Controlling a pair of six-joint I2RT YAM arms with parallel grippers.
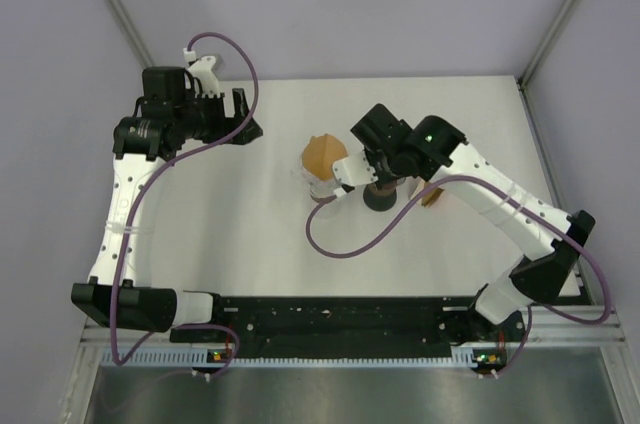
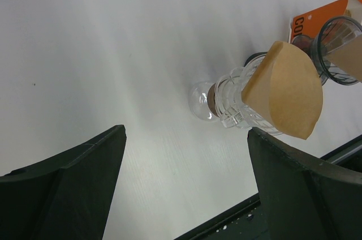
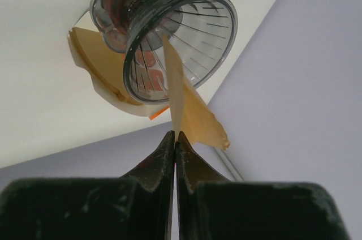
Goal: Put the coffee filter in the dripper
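Observation:
My right gripper [image 3: 175,135] is shut on the edge of a brown paper coffee filter [image 3: 184,101]. The filter's folded front end reaches into the mouth of a smoky grey dripper [image 3: 195,16], which stands on the table just right of centre [image 1: 380,198]. My right gripper [image 1: 377,182] hovers right over it. A clear glass dripper [image 2: 232,101] stands to its left with another brown filter [image 2: 285,90] sitting in it; the pair also shows in the top view [image 1: 322,159]. My left gripper [image 2: 186,131] is open and empty, far left of both [image 1: 243,116].
An orange filter packet [image 1: 432,199] lies right of the grey dripper, with a stack of brown filters [image 3: 99,73] on it. Purple walls enclose the white table [image 1: 250,234] on three sides. A black rail [image 1: 340,316] runs along the near edge.

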